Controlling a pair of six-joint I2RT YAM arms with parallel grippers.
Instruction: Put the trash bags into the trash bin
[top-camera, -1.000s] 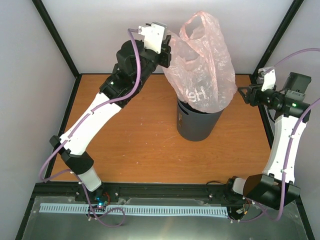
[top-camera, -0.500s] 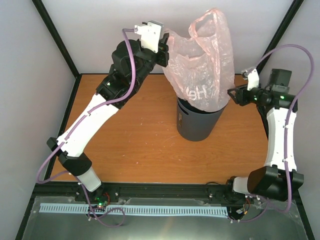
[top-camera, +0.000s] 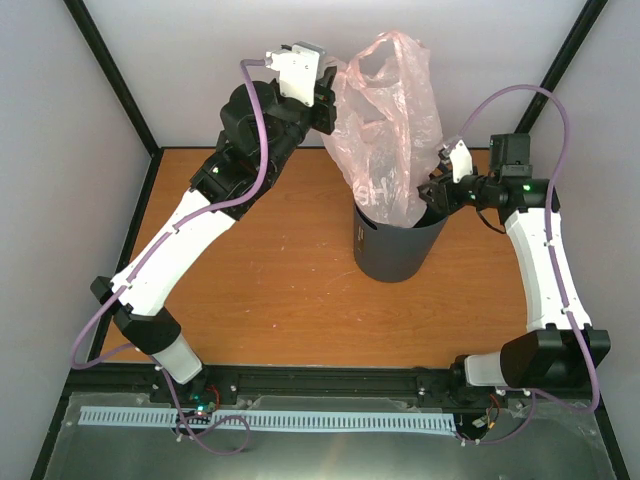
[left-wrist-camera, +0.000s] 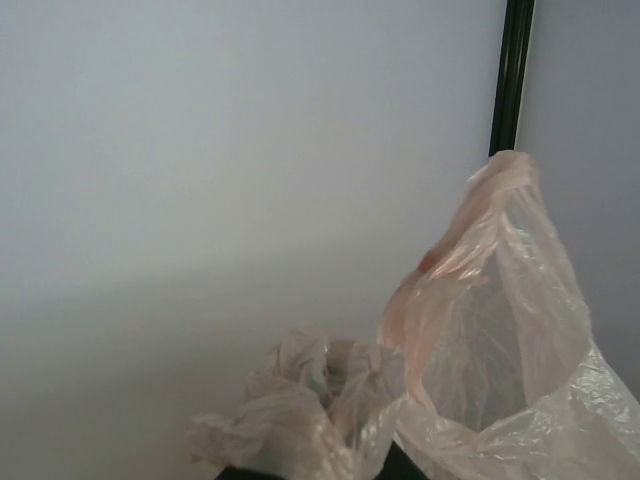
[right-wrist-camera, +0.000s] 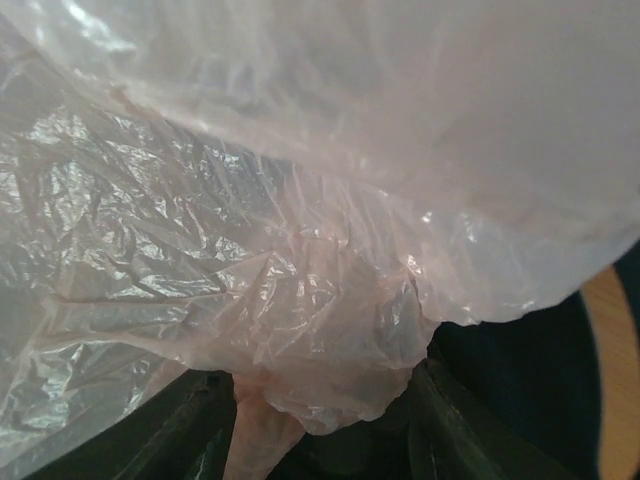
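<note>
The pale-pink translucent trash bag (top-camera: 390, 130) hangs upright, its lower end inside the dark grey round trash bin (top-camera: 395, 250) at mid table. My left gripper (top-camera: 328, 100) is shut on a bunched upper edge of the bag (left-wrist-camera: 300, 410) and holds it high near the back wall. My right gripper (top-camera: 432, 195) presses into the bag's right side just above the bin's rim. In the right wrist view its jaws stand apart, dark fingers (right-wrist-camera: 190, 430) on either side of a bulge of crinkled plastic (right-wrist-camera: 330, 330). The bin's inside is hidden by the bag.
The orange table (top-camera: 270, 280) is ringed by a black frame and white walls. A black corner post (left-wrist-camera: 510, 70) stands behind the bag. A purple cable loops above the right arm (top-camera: 540, 260).
My right gripper has swung left from the table's right edge into the bag at the bin's rim, its jaws narrowing. The bag has been squeezed narrower. The left gripper has risen slightly.
</note>
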